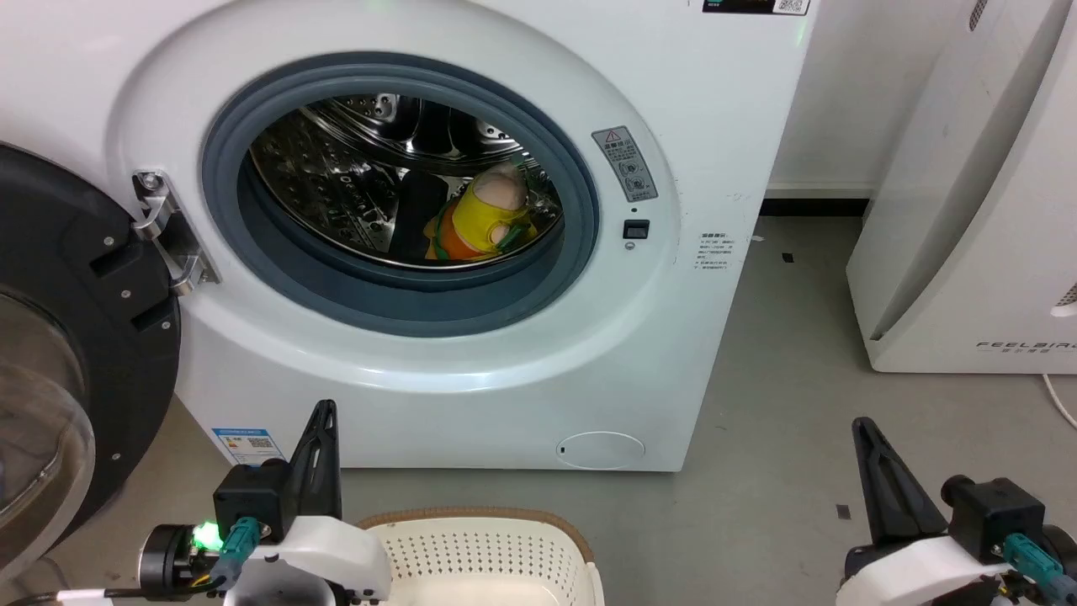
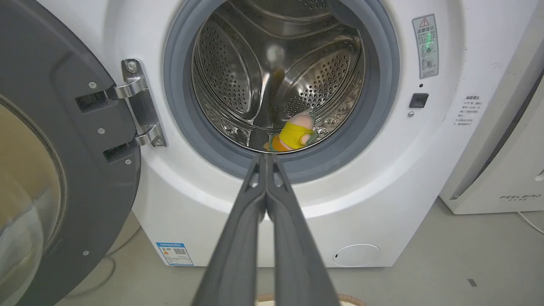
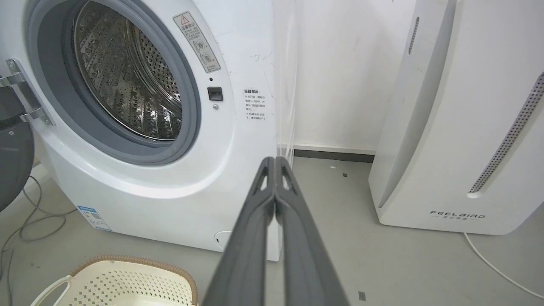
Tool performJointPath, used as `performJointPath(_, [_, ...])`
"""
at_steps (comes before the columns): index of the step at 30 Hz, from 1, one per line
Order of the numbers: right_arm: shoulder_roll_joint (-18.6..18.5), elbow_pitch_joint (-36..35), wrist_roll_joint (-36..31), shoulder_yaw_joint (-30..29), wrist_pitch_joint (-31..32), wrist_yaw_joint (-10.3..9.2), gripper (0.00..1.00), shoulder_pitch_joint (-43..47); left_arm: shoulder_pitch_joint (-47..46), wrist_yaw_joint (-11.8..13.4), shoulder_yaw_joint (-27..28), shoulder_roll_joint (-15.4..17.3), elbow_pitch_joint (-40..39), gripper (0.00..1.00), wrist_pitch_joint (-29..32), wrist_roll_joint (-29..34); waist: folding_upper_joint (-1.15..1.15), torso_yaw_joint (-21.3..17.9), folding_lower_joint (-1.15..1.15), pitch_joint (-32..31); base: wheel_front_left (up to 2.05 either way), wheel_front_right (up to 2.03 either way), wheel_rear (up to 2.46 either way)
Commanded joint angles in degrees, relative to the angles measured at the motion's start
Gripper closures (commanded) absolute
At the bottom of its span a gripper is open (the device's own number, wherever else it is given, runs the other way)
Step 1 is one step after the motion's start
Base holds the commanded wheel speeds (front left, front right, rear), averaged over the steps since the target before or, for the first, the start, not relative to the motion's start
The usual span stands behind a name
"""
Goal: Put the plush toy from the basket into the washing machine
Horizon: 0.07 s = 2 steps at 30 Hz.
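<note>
I see the plush toy (image 1: 484, 215) mid-frame inside the washing machine (image 1: 715, 126), tilted: pink-beige end upper right, yellow middle, orange lower left. Jaws of left gripper (image 2: 265, 158) and right gripper (image 3: 275, 160) touch, empty.

Count as inspected: one washing machine (image 1: 724, 126), with one round door (image 1: 76, 337); one plush toy (image 1: 484, 220); one basket (image 1: 471, 513); one slanted white appliance (image 1: 968, 252). My own fittings number two: left end effector (image 1: 325, 412) and right end effector (image 1: 862, 429).
</note>
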Motion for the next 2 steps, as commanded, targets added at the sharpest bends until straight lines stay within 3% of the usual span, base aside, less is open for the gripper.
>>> performJointPath(1, [-0.02,-0.43,-0.71,0.18,0.48,-0.04,1.00,-1.07,0.72,-0.22,0.17,0.04,-0.53,1.00,0.49,0.47,0.00,-0.04,0.00,-0.01,0.00,0.00,0.00])
performJointPath(2, [-0.02,-0.45,-0.81,0.21,0.59,-0.04,1.00,-1.11,0.73,-0.26,0.19,0.04,-0.60,1.00,0.61,0.53,0.00,-0.06,0.00,-0.01,0.00,0.00,0.00])
